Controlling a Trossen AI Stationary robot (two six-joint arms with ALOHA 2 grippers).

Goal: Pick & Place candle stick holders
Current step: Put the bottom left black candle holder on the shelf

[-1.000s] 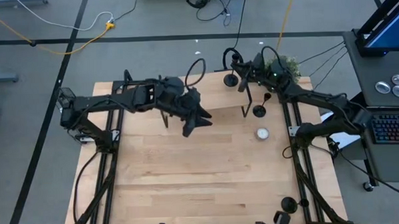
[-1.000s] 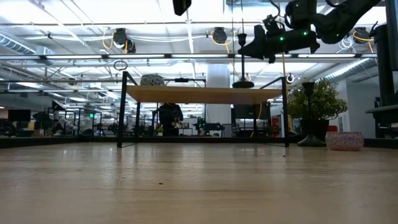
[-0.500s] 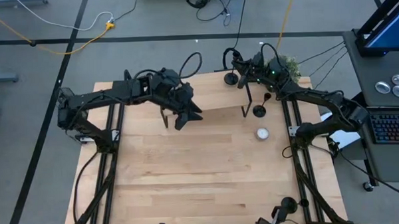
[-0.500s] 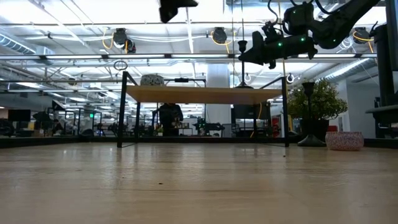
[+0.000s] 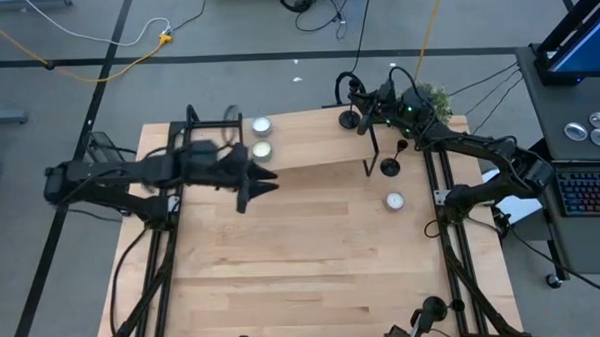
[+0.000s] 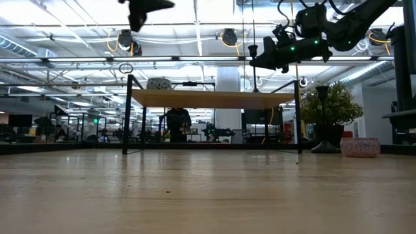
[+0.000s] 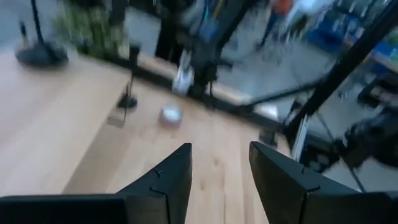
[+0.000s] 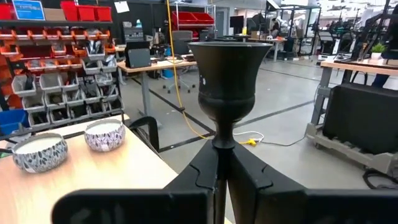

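Observation:
My right gripper (image 5: 366, 122) is at the table's far right, shut on a matte-black candle stick holder (image 8: 226, 74) that stands upright with its cup top above the fingers; it also shows in the low view (image 6: 253, 48). A second black holder (image 5: 390, 165) stands on its disc base on the table near it. A third holder (image 5: 434, 307) stands at the near right edge. My left gripper (image 5: 258, 182) is open and empty over the table's left half, also shown in its wrist view (image 7: 219, 168). My right gripper pinches the holder's thin stem (image 8: 222, 144) just under the cup, between its two fingers (image 8: 202, 177). The fingers come in about level. The holder is upright. The fingers hide its lower part in the wrist view, but its base rests on the raised shelf.
A low raised wooden shelf (image 5: 309, 138) on thin black legs stands at the far middle, with two small patterned bowls (image 5: 262, 126) (image 5: 262, 150) on its left end. A pink patterned bowl sits on the table's right. A black disc (image 5: 348, 118) sits at the far edge.
My left gripper has drawn back from over the shelf toward the table's left edge, staying open, and has uncovered the two bowls. My right gripper has sunk a little with the holder, which stays upright.

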